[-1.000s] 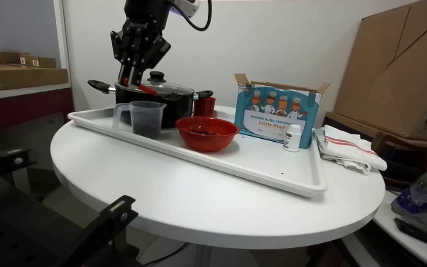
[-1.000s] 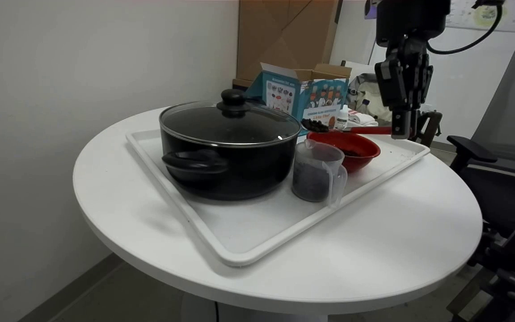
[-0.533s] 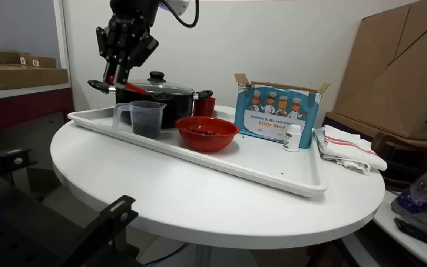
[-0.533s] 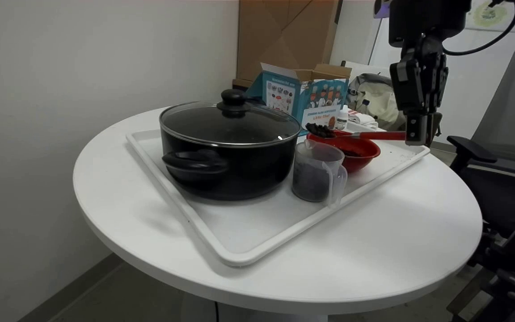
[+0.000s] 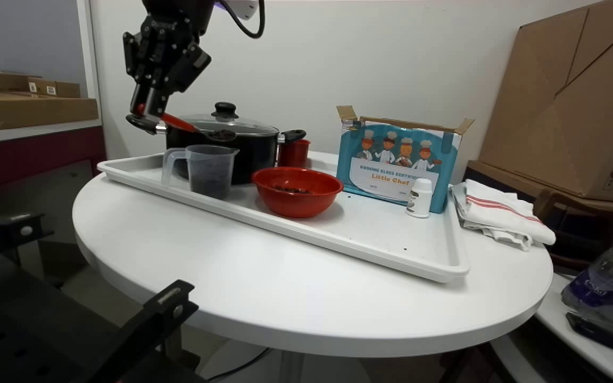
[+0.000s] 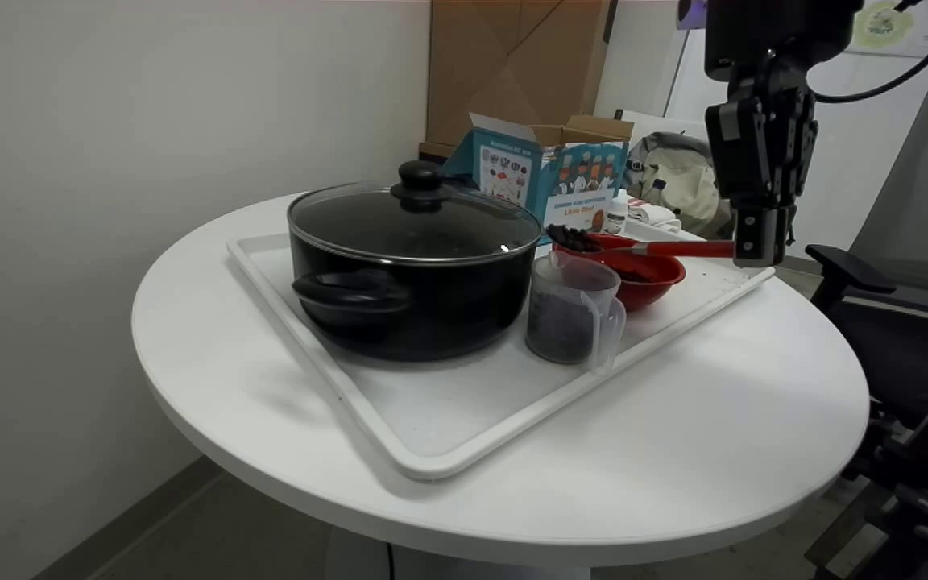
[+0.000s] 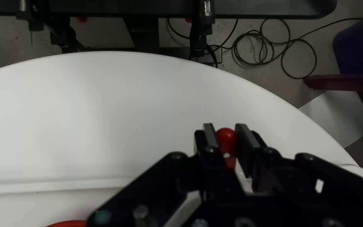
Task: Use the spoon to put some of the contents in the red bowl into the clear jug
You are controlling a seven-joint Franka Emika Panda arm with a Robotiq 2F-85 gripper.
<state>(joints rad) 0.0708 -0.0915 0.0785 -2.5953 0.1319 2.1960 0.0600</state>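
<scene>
1 claw (image 7: 227, 136), black, 2 flat-faced fingers, clenched on the handle of 1 spoon (image 6: 693, 249): smooth red handle, rounded end, greyish neck, dark crumbly lumps (image 6: 573, 238) heaped in the head. Head sits higher than the rim of 1 clear jug (image 5: 210, 165), near the spout; directly over it or just beside, can't tell. Jug: see-through plastic, straight sides, 1 handle, upright, lower part dark through the wall. In an exterior view, 1 red bowl (image 5: 298, 205), round, glossy, right of the jug, dark bits (image 5: 291, 189) inside. 1 pot (image 5: 256, 155), black, round, 2 handles, far side of the jug; 1 glass lid (image 5: 256, 127) on it, metal rim, black knob (image 5: 225, 110). 1 red cup (image 5: 295, 154), farther back, partly hidden by the pot. 1 box (image 5: 391, 166), printed blue cardboard, flaps up, 4 cartoon chefs on the front, right of the bowl. 1 white bottle (image 5: 420, 198), near side of the box. Jug, bowl, pot, bottle all on 1 white tray (image 5: 402, 260), smooth, raised rim, few dark specks (image 5: 405, 249). Tray on 1 round white table (image 5: 285, 303). 1 cloth (image 5: 503, 210), folded, white with red stripes, on the table, right of the tray.
</scene>
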